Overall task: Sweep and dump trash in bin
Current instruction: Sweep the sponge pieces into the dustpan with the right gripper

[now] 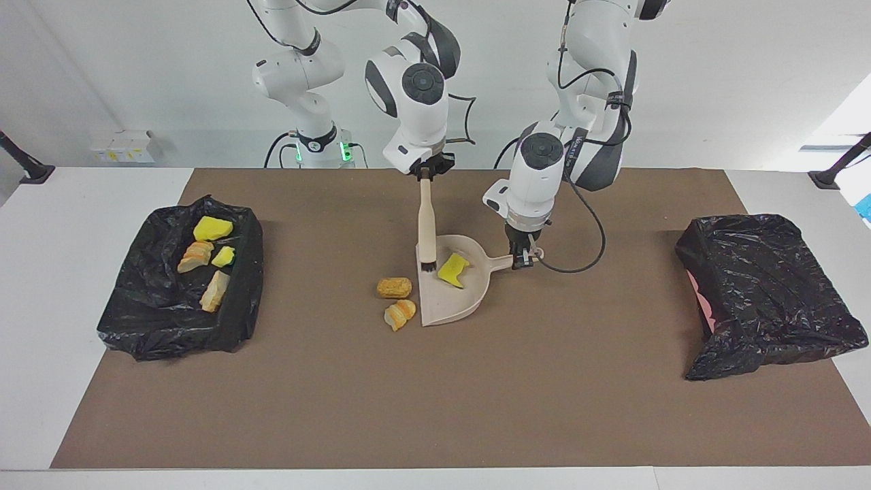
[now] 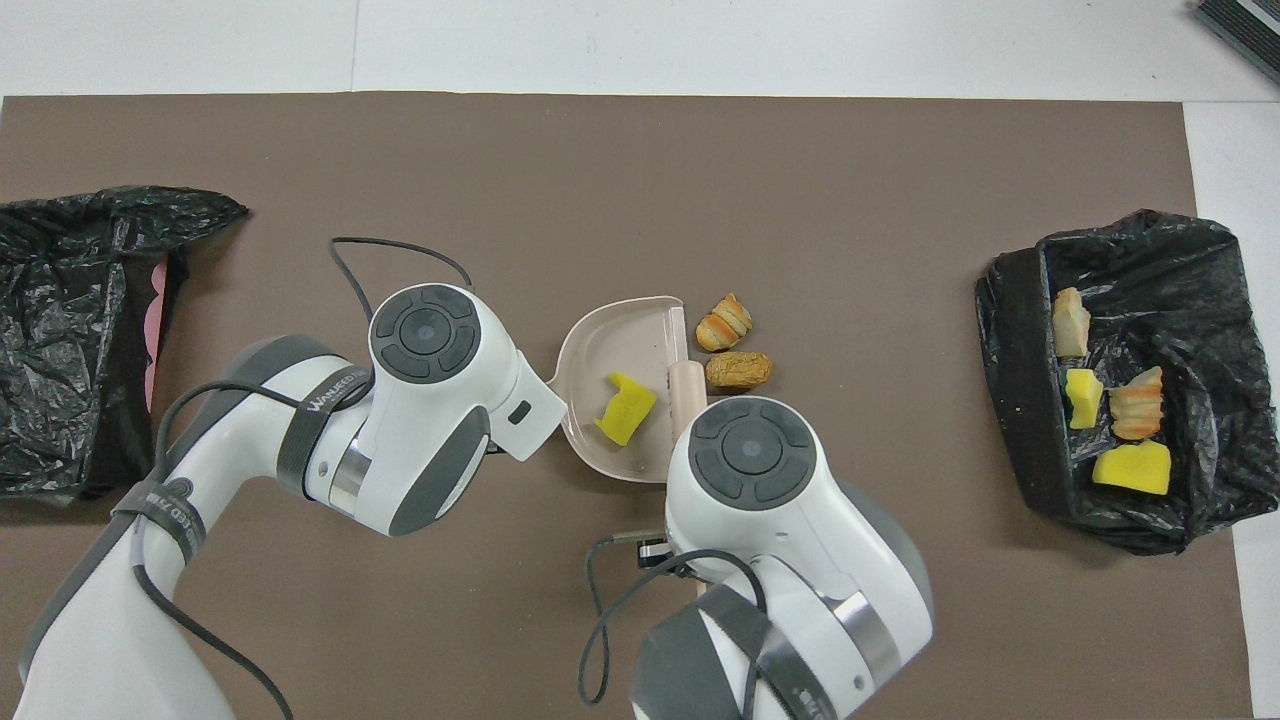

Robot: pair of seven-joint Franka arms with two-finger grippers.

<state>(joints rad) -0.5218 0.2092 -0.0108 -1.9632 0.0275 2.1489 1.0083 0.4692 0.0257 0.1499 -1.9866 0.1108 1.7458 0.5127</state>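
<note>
A brown mat (image 1: 435,381) covers the middle of a white table (image 1: 41,286), with a pale wall above the robots' end. At the mat's centre lies a beige dustpan (image 1: 457,307), flat, its open mouth turned toward the right arm's end and its short handle pointing toward the left arm's end.

The left gripper (image 1: 522,260) is clenched on that handle. The right gripper (image 1: 427,170) grasps the top of a brush (image 1: 427,224) standing nearly upright, long axis vertical, black bristles down at the dustpan's mouth edge.

One yellow sponge chunk (image 1: 453,269) lies inside the dustpan. Just outside the mouth, on the mat, sit a brown bread lump (image 1: 395,287) and a striped pastry lump (image 1: 400,314), the pastry farther from the robots.

A bin lined with a black bag (image 1: 136,320) stands well apart from the dustpan at the right arm's end and holds two yellow chunks (image 1: 212,229) and two bread pieces (image 1: 215,291). A second black-bagged bin (image 1: 769,292) sits at the left arm's end. Bare mat lies open between the dustpan and both bins.
</note>
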